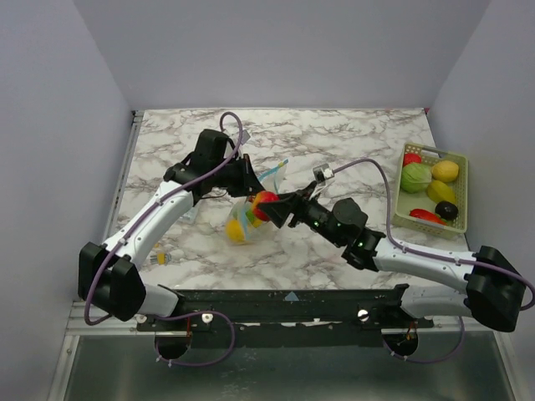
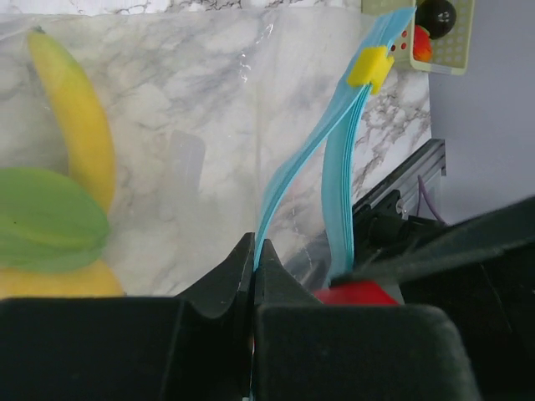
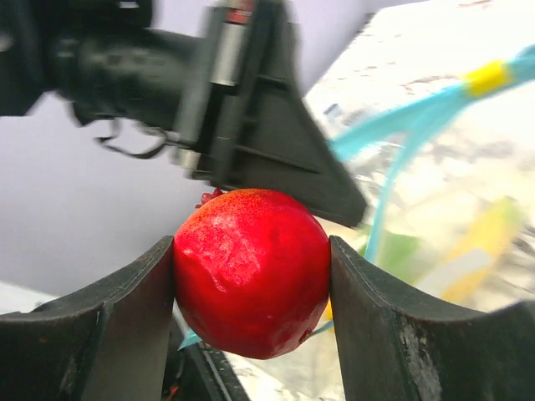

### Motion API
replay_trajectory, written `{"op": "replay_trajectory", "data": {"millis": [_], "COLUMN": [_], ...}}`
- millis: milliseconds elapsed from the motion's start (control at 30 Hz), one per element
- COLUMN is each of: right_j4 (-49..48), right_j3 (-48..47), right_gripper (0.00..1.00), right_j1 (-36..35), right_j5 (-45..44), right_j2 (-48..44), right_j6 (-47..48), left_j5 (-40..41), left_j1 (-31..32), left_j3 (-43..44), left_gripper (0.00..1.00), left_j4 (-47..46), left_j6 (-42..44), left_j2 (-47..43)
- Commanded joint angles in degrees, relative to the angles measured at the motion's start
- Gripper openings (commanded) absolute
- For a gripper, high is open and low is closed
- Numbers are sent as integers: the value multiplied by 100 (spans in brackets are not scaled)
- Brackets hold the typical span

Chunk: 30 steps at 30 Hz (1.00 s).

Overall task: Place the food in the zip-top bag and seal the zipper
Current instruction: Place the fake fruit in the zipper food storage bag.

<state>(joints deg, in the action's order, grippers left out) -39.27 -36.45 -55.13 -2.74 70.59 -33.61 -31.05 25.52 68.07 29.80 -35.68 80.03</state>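
Note:
The clear zip-top bag (image 1: 247,215) lies mid-table with its teal-blue zipper (image 2: 301,171) held up; a yellow slider (image 2: 369,67) sits on the strip. My left gripper (image 1: 248,179) is shut on one lip of the zipper (image 2: 266,251). Inside the bag are a yellow banana (image 2: 75,117) and a green piece (image 2: 46,219). My right gripper (image 1: 272,206) is shut on a red pomegranate (image 3: 251,269) at the bag's mouth, beside the left gripper. The pomegranate also shows in the top view (image 1: 264,203).
A yellow-green mesh basket (image 1: 458,205) stands at the right edge with more toy food: a green cabbage (image 1: 415,177), a yellow lemon (image 1: 445,170), red pieces (image 1: 427,215) and a dark one (image 1: 446,210). A small metal object (image 1: 323,173) lies beside the left arm.

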Motion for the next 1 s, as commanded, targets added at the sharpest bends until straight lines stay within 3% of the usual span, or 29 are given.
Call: {"op": "replay_trajectory", "data": {"millis": [0, 133, 367, 567, 667, 833, 967], "right_j4": [867, 1270, 2148, 2918, 3207, 3664, 3908], "right_j3": [213, 194, -669, -1524, -1643, -1809, -1954], "right_gripper": [0, 0, 1, 9, 22, 56, 68], "right_j1": [-45, -44, -204, -720, -837, -842, -846], "right_j5": [-1515, -1691, -1711, -2115, -2358, -2514, -2397], "right_j2": [-355, -430, 54, 655, 731, 706, 691], "right_j6": [66, -155, -486, -73, 91, 148, 131], "left_j5": [409, 610, 456, 577, 654, 653, 643], "left_j1": [32, 41, 41, 41, 41, 41, 41], "left_j3": [-4, -31, -90, -49, 24, 13, 26], "left_gripper": [0, 0, 0, 0, 0, 0, 0], "left_j4": [206, 227, 275, 274, 338, 356, 377], "left_j6": [-176, -141, -209, -334, -300, -275, -214], "left_j2": [-534, -668, -688, -867, -894, -867, -832]}}
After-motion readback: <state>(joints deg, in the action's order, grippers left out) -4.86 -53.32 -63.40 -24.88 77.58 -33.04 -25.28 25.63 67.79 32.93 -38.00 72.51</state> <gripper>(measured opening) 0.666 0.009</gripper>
